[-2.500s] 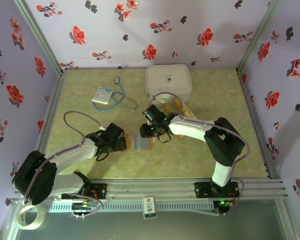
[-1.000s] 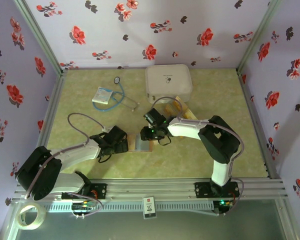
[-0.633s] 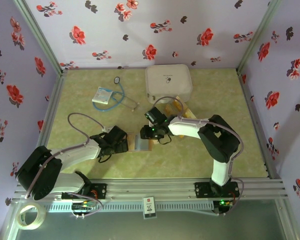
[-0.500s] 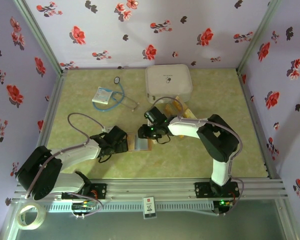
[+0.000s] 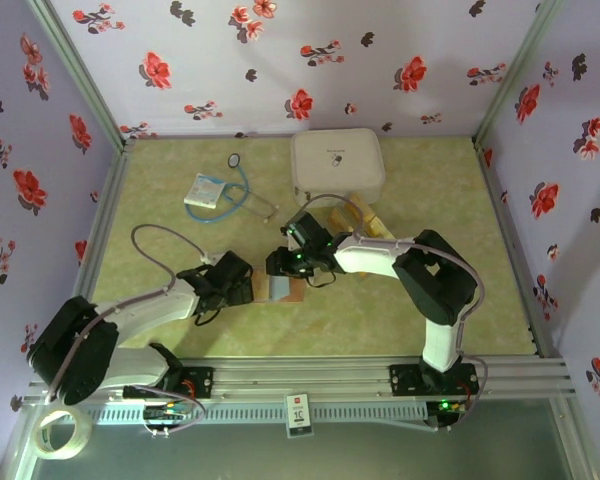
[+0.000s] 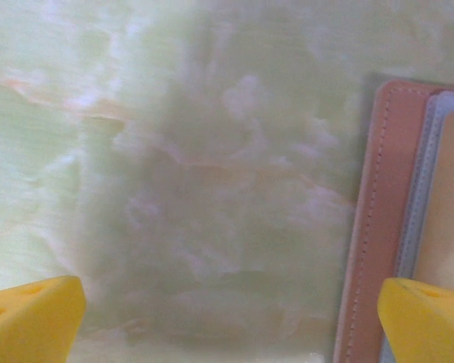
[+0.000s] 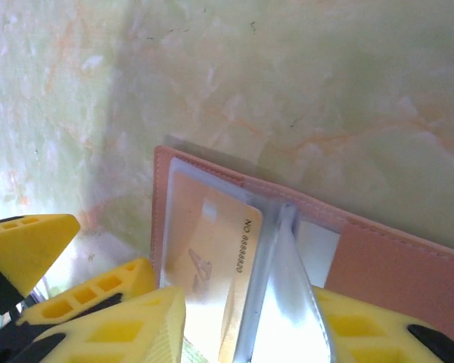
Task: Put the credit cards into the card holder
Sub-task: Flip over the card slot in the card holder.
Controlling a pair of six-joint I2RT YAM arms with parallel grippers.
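Reddish-brown leather lies spread flat on the table (image 5: 430, 300). This is the card holder (image 5: 287, 288), open between your two grippers with its greyish pockets facing up. One gold credit card (image 7: 212, 253) already sits in the pocket on the half nearer the left gripper, its number strip showing. I cannot tell whether it is fully seated, since the right gripper's fingers cover its lower edge. A clear-grey pocket flap (image 7: 291, 280) stands up at the holder's fold. The other half of the holder shows bare leather in the right wrist view, with no card on it.

By my reading you are in the early part of the job, with one card in and the rest to go. The remaining credit cards (image 5: 360, 213) lie loose in a small heap beyond the card holder and to its right, well apart from it. A white case (image 5: 337, 165) sits further beyond the holder than that heap, and a white-blue packet (image 5: 204, 190) lies beyond the holder on its left; neither belongs to the task.

Your right gripper (image 7: 250, 333) hangs low over the card holder. Its jaws are apart and straddle the raised flap and the card's edge, and as far as I can see nothing is pinched. Your left gripper (image 6: 227, 325) is spread wide and has hold of nothing. It straddles the holder's stitched left edge, with its left finger over bare table and its right finger over the holder.
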